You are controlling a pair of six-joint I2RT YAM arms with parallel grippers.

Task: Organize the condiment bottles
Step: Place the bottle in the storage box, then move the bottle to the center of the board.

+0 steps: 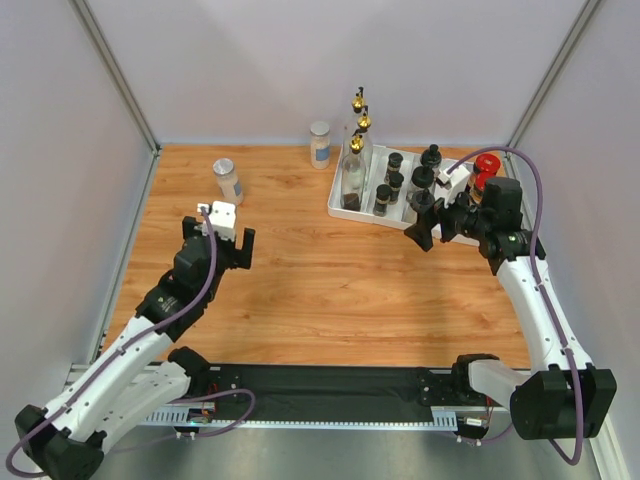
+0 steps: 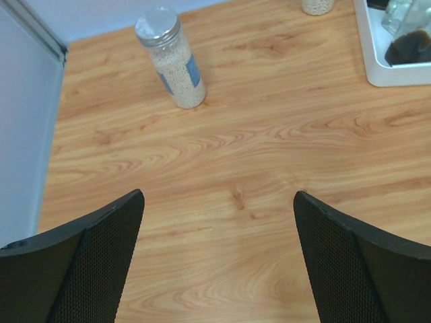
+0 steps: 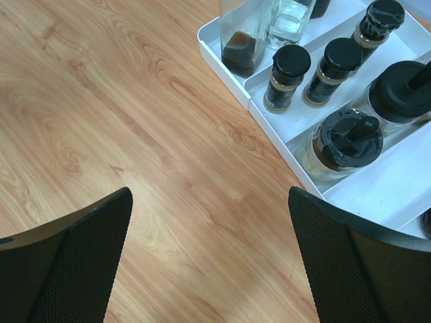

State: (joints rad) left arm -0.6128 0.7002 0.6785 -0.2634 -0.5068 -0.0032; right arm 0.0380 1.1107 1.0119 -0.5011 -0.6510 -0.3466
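Note:
A silver-lidded clear jar (image 1: 228,180) of pale grains stands alone at the back left of the table, and it shows upright ahead of the left wrist as the jar (image 2: 172,57). A second silver-lidded jar (image 1: 320,144) stands just left of the white divided tray (image 1: 338,208). The tray holds gold-spouted glass bottles (image 1: 355,160), small black-capped spice jars (image 1: 395,185), wider black-lidded jars (image 1: 431,157) and red-lidded jars (image 1: 487,165). My left gripper (image 1: 218,238) (image 2: 219,196) hangs open over bare wood, short of the lone jar. My right gripper (image 1: 428,212) (image 3: 209,192) is open and empty at the tray's near edge.
The right wrist view shows the tray rim (image 3: 232,77), a bottle with dark liquid (image 3: 242,40), spice jars (image 3: 288,74) and a black-lidded jar (image 3: 343,145) close to the right finger. Grey walls enclose the table on the left, back and right.

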